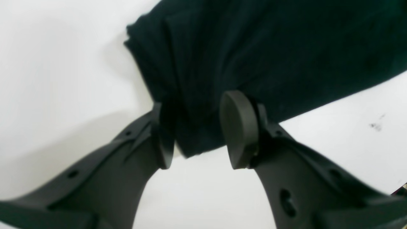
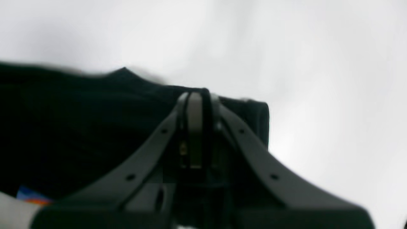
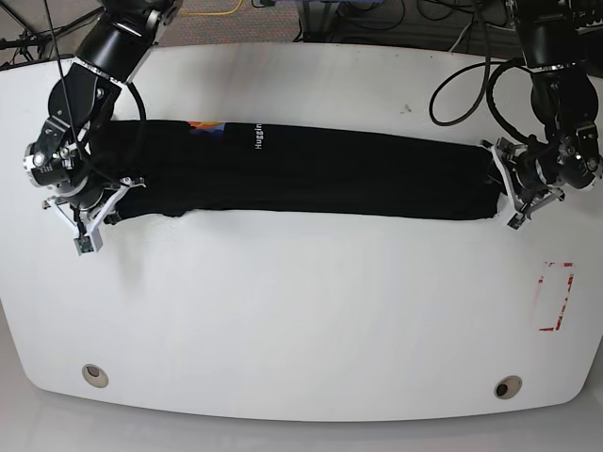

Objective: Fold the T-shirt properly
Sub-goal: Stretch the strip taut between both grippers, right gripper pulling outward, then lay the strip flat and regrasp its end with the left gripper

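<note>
The T-shirt (image 3: pixel 311 174), folded into a long black band, is laid across the upper half of the white tabletop (image 3: pixel 301 311). At frame left, the right gripper (image 3: pixel 111 196) is seen with jaws closed on a cloth edge. At frame right, the left gripper (image 3: pixel 499 184) is shown with jaws parted, straddling the shirt's end.

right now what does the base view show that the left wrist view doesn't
Only the base view shows the whole black cloth T-shirt as a long band across the white table, its white collar lettering, the shut right gripper at one end, and red markings. The left wrist view shows up close the left gripper with jaws apart, cloth between them. Both share shirt and table.
</note>
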Controlling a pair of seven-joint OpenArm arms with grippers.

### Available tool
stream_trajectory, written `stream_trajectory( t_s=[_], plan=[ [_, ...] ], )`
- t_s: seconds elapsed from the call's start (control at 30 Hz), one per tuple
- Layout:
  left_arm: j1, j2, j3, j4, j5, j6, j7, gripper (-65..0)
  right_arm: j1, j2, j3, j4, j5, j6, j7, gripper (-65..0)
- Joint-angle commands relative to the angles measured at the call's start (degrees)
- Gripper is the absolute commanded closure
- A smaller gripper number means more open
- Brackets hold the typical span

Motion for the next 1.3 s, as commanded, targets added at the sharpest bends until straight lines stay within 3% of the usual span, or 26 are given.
stream_trajectory(
  t_s=[0.0, 0.3, 0.63, 0.77, 1.0, 1.1, 1.27],
  plan=[
    [-0.52, -1.32, -0.27, 0.93, -0.29, -0.06, -0.37, -24.7, -0.44, 0.96, 0.39, 4.75, 0.33, -0.1, -1.15, 0.0],
    [0.36, -2.29, -0.36, 0.84, -0.29, -0.06, -0.37, -24.7, -7.03, -1.07, 0.3, 13.19, 0.33, -0.1, -3.53, 0.0],
    [1.15, -3.34, -0.36, 0.93, -0.29, -0.06, -0.46, -24.7, -11.43, -2.03, 0.39, 13.01, -0.28, -0.1, -3.18, -0.8],
    [1.33, -3.69, -0.36, 0.93, -0.38, -0.06, -0.46, -24.7, -11.6, -2.03, 0.39, 13.01, -0.37, -0.1, -3.18, -9.2],
    [1.24, -3.78, -0.36, 1.19, -0.56, -0.06, -0.46, -24.7, -12.66, -2.03, 1.01, 13.63, -0.28, -0.1, -3.18, -37.9],
    [1.06, -3.69, -0.36, 1.46, -0.73, -0.06, -0.46, -24.7, -12.57, -2.38, 3.91, 15.74, 0.33, -0.1, -3.18, -43.1],
    [0.89, -3.6, -1.5, 1.46, -3.81, -0.06, -0.46, -24.7, -12.48, -4.76, 6.72, 18.82, 4.73, -0.1, -3.18, -42.6]
  ],
)
